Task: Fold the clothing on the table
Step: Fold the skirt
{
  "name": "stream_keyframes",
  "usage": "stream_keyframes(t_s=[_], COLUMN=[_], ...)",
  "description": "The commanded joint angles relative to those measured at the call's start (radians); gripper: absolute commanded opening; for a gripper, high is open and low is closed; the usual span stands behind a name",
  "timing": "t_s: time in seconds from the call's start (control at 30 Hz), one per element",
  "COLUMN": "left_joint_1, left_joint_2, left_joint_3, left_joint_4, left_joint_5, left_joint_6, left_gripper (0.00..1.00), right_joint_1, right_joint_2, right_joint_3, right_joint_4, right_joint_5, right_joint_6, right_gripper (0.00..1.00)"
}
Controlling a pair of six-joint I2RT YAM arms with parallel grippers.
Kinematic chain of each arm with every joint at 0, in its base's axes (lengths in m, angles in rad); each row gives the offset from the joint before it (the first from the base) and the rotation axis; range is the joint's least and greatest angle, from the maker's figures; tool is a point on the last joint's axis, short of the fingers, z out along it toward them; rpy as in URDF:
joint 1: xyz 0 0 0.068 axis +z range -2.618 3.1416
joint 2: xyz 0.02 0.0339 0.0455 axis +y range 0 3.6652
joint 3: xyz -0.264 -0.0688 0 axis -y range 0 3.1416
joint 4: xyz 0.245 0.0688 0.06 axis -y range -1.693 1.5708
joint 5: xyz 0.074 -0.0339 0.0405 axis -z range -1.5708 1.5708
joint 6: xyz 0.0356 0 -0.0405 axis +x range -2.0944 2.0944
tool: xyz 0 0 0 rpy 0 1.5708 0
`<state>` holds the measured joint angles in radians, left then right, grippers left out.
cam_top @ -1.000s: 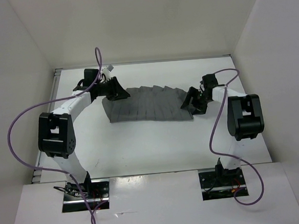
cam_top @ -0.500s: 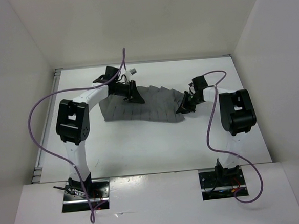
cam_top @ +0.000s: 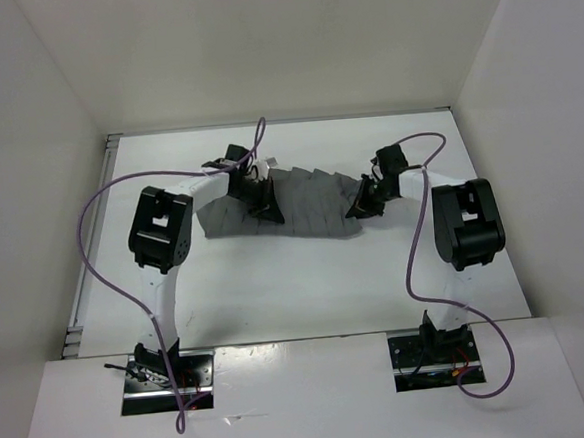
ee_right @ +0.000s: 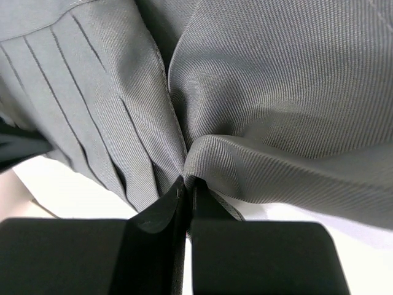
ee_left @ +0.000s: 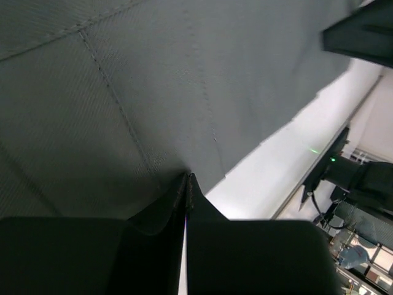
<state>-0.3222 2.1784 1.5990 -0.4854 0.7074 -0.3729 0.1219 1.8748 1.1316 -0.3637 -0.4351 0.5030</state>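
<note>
The clothing (cam_top: 306,210), a mid-grey pleated skirt, lies spread across the far half of the white table (cam_top: 277,290). My left gripper (cam_top: 265,210) is down on the skirt's middle. In the left wrist view its jaws (ee_left: 187,178) are shut, with grey fabric (ee_left: 123,92) at the tips. My right gripper (cam_top: 358,207) is at the skirt's right end. In the right wrist view its jaws (ee_right: 187,184) are shut on a raised fold of the grey cloth (ee_right: 276,80), with pleats (ee_right: 80,92) running off to the left.
White walls (cam_top: 56,145) close the table on the left, back and right. Purple cables (cam_top: 93,243) loop out from both arms. The arm bases (cam_top: 167,373) stand at the near edge. The right arm (ee_left: 359,178) shows at the right of the left wrist view.
The left arm has swung right from the skirt's far-left corner onto the cloth and its gripper has shut. The right gripper has shut on the right end and drawn it slightly inward.
</note>
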Motion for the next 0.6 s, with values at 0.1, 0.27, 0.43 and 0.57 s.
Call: stream_keyframes(t_s=[0.1, 0.27, 0.43, 0.57], left_joint_1=[-0.061, -0.101, -0.204, -0.3], left_joint_2=[0.087, 0.121, 0.165, 0.251], left_joint_3=[0.015, 0.006, 0.013, 0.132], left_joint_4=[0.041, 0.031, 0.018, -0.036], left_joint_5=[-0.071, -0.141, -0.126, -0.105], left_joint_6=[-0.05, -0.05, -0.05, -0.031], left_gripper=[0.02, 0.02, 0.02, 0.02], right_joint_1=[0.009, 0.018, 0.038, 0.059], right_joint_2=[-0.062, -0.138, -0.322, -0.445], right_joint_3=[0.019, 0.0, -0.029, 0.003], right_joint_4=[-0.012, -0.032, -0.084, -0.136], right_joint_5=[0.012, 0.012, 0.012, 0.012], right_joint_6=[-0.023, -0.023, 0.014, 0.051], right_gripper=[0.0, 0.0, 0.0, 0.0])
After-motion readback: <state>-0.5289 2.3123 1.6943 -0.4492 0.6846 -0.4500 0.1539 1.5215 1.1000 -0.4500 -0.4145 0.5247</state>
